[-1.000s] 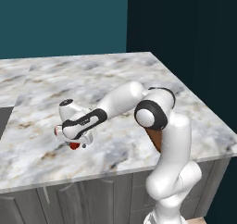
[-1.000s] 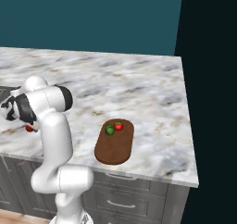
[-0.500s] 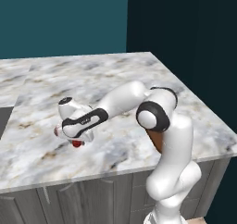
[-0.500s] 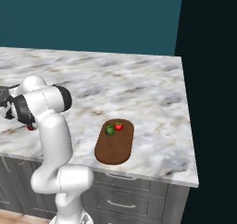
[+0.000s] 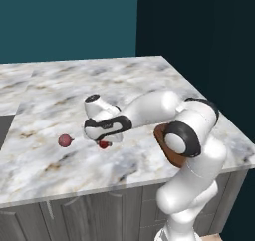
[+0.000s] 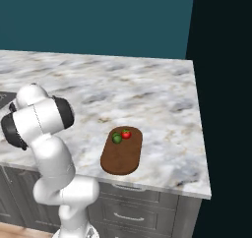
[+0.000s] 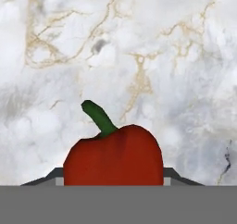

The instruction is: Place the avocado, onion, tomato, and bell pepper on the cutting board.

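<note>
A white marble counter with grey and tan veining [image 5: 60, 95] is stretching across the room, sitting on grey panelled cabinets with drawer fronts and slim handles [image 6: 133, 217]. A flat teal wall [image 6: 98, 20] is rising behind it, giving way to a darker blue-black wall section [image 5: 199, 36] on the right. Even light is falling everywhere.

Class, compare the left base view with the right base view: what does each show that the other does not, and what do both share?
Left base view: the onion lying on the counter, and the gripper shut on the bell pepper just above the marble.

Right base view: the avocado and tomato side by side at the far end of the cutting board.

Both: the marble counter, the robot's white arm and the cutting board, though the arm hides most of the board in the left base view.
</note>
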